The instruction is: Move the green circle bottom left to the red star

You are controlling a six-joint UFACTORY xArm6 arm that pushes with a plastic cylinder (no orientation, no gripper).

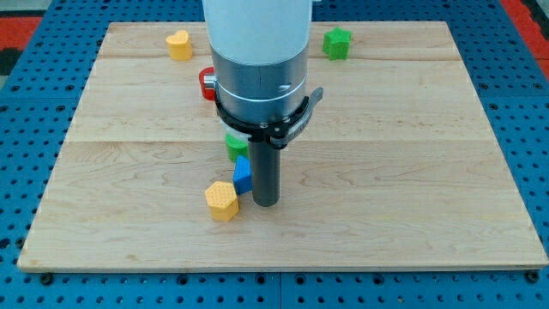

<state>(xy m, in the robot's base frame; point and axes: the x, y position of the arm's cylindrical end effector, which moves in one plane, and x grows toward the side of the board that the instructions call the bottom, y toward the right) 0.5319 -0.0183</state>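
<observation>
My tip rests on the wooden board a little below its middle. A green block, probably the green circle, shows partly behind the arm, just up and left of the rod. A blue block touches the rod's left side. A red block, mostly hidden by the arm's body, sits further up and left; its shape cannot be made out.
A yellow hexagonal block lies to the lower left of the blue block. A yellow block sits near the top left edge. A green star-like block sits near the top edge, right of the arm.
</observation>
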